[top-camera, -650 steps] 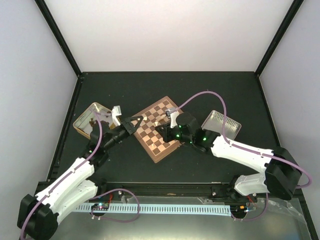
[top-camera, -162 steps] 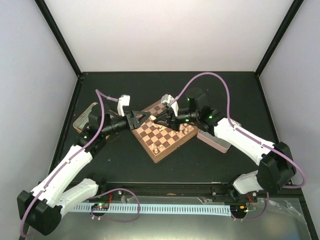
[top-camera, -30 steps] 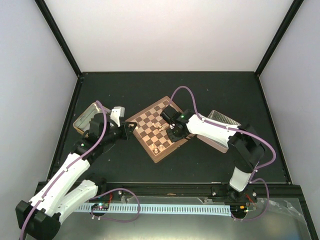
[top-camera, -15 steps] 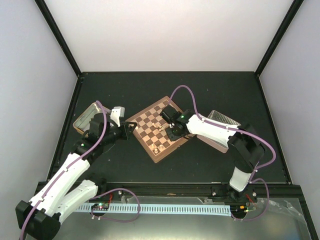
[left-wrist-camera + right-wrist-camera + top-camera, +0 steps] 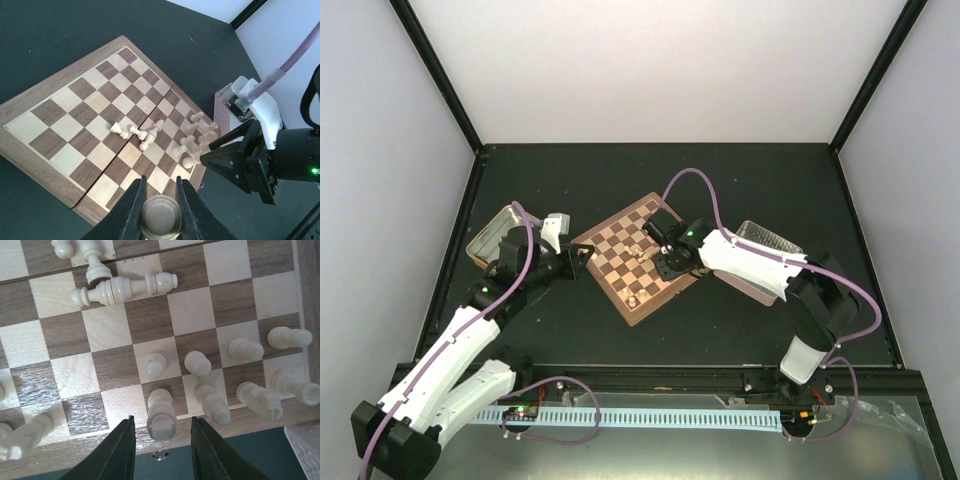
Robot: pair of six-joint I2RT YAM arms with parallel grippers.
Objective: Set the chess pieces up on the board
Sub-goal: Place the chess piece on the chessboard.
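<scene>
- The right gripper (image 5: 162,419) stood open astride an upright cream piece (image 5: 160,409) on the edge row of the board (image 5: 105,325); I'd lift straight up, clear of its neighbours (image 5: 197,362)
- The left gripper (image 5: 161,178) clamped a second piece (image 5: 160,224) near the board's edge

The right gripper (image 5: 162,442) stands at 6 o'clock with its jaws spread, and a cream piece (image 5: 161,416) stands between them, touching neither finger. Toward 3 o'clock, more chess pieces (image 5: 245,349) stand in two rows on the board (image 5: 105,330). At 12 o'clock a toppled piece (image 5: 125,288) lies flat.
</scene>
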